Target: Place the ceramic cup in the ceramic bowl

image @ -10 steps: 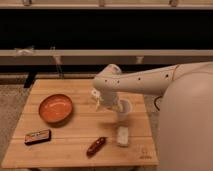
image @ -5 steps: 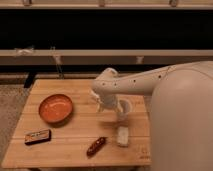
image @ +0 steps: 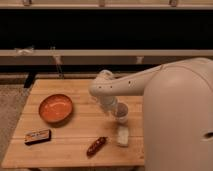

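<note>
The ceramic bowl [image: 56, 108], shallow and orange with a darker rim, sits on the left part of the wooden table [image: 75, 127]. The ceramic cup [image: 122, 111], small and pale, stands on the table right of centre. My gripper [image: 113, 107] hangs from the white arm at the cup's left side, right against it. Whether it holds the cup does not show. The arm hides part of the cup.
A pale flat block [image: 122, 135] lies just in front of the cup. A brown oblong item [image: 96, 145] lies near the front edge. A dark packet [image: 38, 136] lies front left. My white body [image: 177, 120] fills the right side.
The arm has sunk a little and shifted slightly left at the cup. The cup has shifted slightly left; the bowl and other items stay where they were.
</note>
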Tool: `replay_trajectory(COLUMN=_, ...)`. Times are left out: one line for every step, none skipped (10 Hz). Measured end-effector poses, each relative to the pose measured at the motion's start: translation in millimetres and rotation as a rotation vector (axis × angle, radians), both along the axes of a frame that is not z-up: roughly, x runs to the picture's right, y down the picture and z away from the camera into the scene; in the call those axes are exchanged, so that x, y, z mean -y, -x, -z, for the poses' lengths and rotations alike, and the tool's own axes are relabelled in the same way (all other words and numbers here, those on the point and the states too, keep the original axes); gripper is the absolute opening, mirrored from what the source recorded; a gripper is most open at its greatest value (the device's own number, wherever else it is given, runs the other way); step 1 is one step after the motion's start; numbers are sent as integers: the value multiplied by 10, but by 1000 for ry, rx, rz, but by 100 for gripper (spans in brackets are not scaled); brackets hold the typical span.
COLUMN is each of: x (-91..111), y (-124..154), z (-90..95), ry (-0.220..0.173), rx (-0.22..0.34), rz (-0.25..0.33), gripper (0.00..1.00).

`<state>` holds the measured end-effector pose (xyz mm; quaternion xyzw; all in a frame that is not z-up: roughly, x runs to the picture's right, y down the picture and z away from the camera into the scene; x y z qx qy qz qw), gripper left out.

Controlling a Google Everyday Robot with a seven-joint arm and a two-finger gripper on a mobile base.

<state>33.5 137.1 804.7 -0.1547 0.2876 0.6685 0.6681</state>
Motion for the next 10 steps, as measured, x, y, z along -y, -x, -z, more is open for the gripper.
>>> replay_trajectory(x=43, y=-25, z=30, ry=-15, rx=-11, rz=16, gripper=14)
replay_trajectory(x=86, y=-35, z=75, ry=-26, rx=-19, rz=27, gripper=6)
replay_trajectory(x=167, y=-24, z=143, ry=-44, rx=-23, rz=45, gripper=1)
replay_trajectory(x=279, y=4, z=239, ry=-64, rx=-24, rz=62, gripper=0)
replay_trajectory(x=365, y=14, z=310, ry=-79, rx=-20, rz=73, gripper=0)
replay_trajectory(x=516, y=54, z=422, ry=-103, rx=-3, rz=95, gripper=0)
replay_trajectory(x=647, y=174, z=500, ry=-121, rx=31, rz=117, gripper=0)
replay_trajectory(x=742, y=321, z=534, ry=-134, rx=68, rz=139, gripper=0)
replay_trajectory(x=815, y=456, z=551, ry=-143, rx=102, rz=160, gripper=0)
replay_trajectory(x=929, y=702, z=564, ry=-158, rx=165, rz=186, gripper=0)
